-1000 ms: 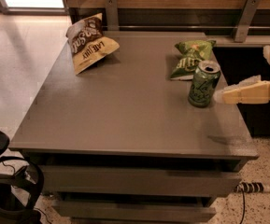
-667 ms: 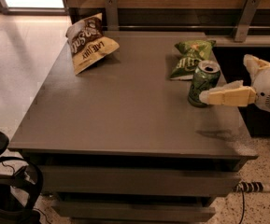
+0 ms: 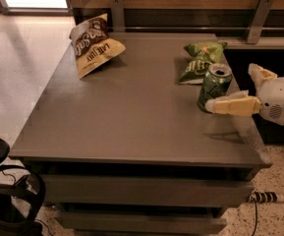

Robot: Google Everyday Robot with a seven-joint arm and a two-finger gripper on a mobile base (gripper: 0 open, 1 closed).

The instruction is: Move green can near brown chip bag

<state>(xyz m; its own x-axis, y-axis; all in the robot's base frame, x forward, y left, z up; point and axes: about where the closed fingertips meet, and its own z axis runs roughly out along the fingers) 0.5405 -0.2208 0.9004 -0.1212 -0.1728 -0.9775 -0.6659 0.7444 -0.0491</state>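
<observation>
The green can (image 3: pixel 213 85) stands on the right side of the grey table (image 3: pixel 131 117), just in front of a flat green chip bag (image 3: pixel 199 62). The brown chip bag (image 3: pixel 93 43) lies at the table's far left corner, dark brown on top and tan below. My gripper (image 3: pixel 231 88) comes in from the right edge with its cream fingers apart. The near finger (image 3: pixel 232 105) reaches the can's lower front side. The far finger (image 3: pixel 259 73) is to the right of the can and apart from it. The can is not gripped.
A wooden wall with two metal brackets (image 3: pixel 257 17) runs behind the table. Drawers (image 3: pixel 141 191) sit under the tabletop. A black chair base (image 3: pixel 4 195) is at the lower left, and a striped cable (image 3: pixel 269 197) lies on the floor at the right.
My gripper has moved left toward the green can, and its near finger now reaches the can's front. The can and both bags have stayed in place.
</observation>
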